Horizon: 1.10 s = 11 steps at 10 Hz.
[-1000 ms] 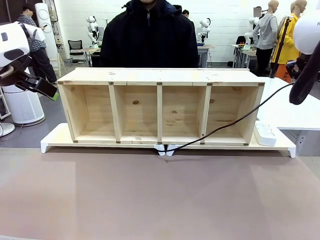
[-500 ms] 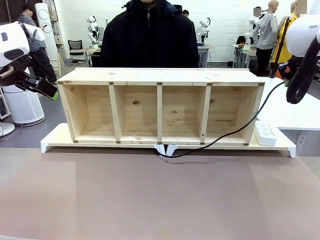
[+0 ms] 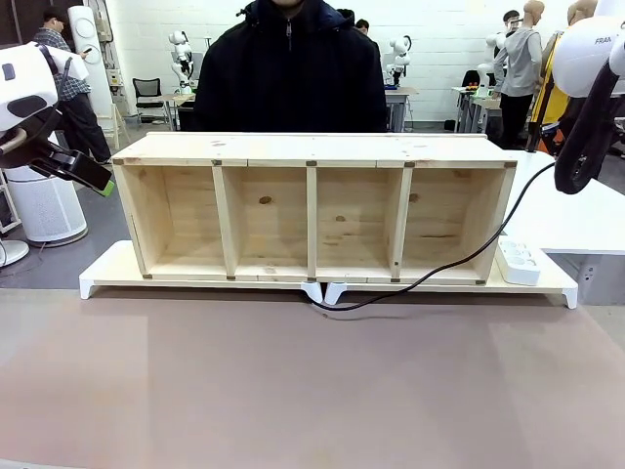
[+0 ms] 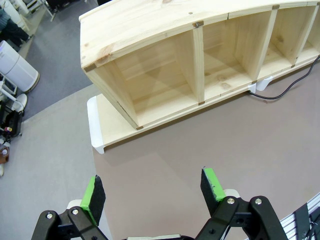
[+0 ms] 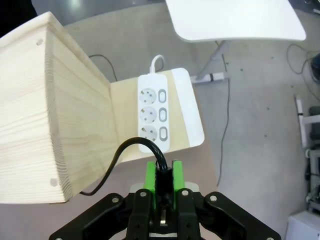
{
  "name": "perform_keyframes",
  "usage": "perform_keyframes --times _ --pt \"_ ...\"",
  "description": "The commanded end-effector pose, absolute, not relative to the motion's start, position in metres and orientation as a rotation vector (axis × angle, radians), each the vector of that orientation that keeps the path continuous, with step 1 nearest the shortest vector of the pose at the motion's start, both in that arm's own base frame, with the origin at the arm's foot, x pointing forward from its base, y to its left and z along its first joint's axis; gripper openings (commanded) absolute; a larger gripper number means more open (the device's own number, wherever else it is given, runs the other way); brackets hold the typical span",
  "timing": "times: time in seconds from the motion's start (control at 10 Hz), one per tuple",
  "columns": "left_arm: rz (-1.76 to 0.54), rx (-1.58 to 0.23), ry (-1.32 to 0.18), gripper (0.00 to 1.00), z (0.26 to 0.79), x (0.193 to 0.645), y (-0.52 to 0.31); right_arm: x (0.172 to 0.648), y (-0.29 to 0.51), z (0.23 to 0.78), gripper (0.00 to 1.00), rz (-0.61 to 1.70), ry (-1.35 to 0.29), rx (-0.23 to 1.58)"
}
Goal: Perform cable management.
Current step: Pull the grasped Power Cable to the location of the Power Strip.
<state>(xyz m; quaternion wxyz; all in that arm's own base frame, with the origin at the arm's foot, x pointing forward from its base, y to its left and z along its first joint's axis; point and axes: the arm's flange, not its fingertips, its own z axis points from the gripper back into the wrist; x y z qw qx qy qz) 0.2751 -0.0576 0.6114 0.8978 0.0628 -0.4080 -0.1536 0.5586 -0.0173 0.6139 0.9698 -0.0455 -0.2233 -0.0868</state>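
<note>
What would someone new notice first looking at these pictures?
Probably the long wooden shelf with four open compartments, stretching across the table in front of a person in a dark jacket. Next, the black cable running from the shelf's base up to the right claw, which is shut on its plug above the white power strip.

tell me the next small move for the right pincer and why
Probably lower the right pincer toward the power strip. It is shut on the cable near its plug end, and the strip's three sockets lie free just beyond it, beside the wooden shelf. The plug isn't in a socket yet.
</note>
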Motion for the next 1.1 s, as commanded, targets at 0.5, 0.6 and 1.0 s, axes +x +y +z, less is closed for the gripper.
perform_keyframes --times 0.5,0.6,1.0 --pt "-0.317 0.135 -0.857 1.0 0.612 0.277 -0.058 0.579 -0.012 0.578 0.16 -0.038 -0.475 -0.095" --pt "-0.317 0.135 -0.857 1.0 0.612 0.277 -0.058 0.586 -0.012 0.575 0.16 -0.017 -0.475 -0.089" --pt "-0.317 0.135 -0.857 1.0 0.612 0.277 -0.058 0.612 -0.027 0.576 0.16 -0.061 -0.459 -0.057"
